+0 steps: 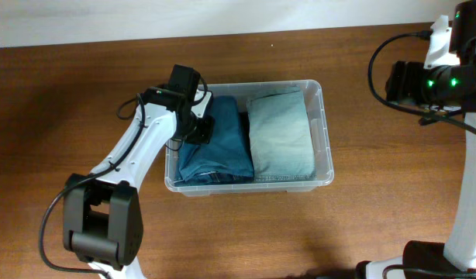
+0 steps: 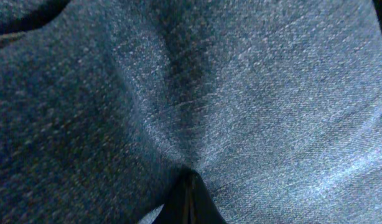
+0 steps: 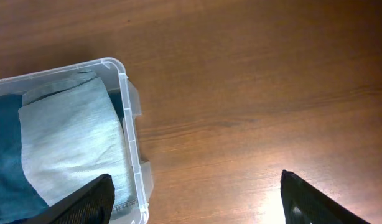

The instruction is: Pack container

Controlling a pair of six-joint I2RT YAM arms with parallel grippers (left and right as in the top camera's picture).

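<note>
The clear plastic container [image 1: 326,132] stands mid-table and holds two folded garments side by side: dark blue jeans [image 1: 222,147] on the left and light blue jeans [image 1: 278,132] on the right. My left gripper [image 1: 201,128] reaches into the container's left end. In the left wrist view its fingers [image 2: 188,190] are together, tips pressed against the dark denim [image 2: 253,93], which creases around them. My right gripper [image 3: 194,180] is open and empty, high above bare table to the right of the container [image 3: 125,106]. The light jeans [image 3: 73,137] show in that view.
Brown wooden table [image 1: 393,194] all round the container. The right arm's body and cables [image 1: 432,77] hang over the far right corner. The left arm [image 1: 129,155] stretches from the front left to the container.
</note>
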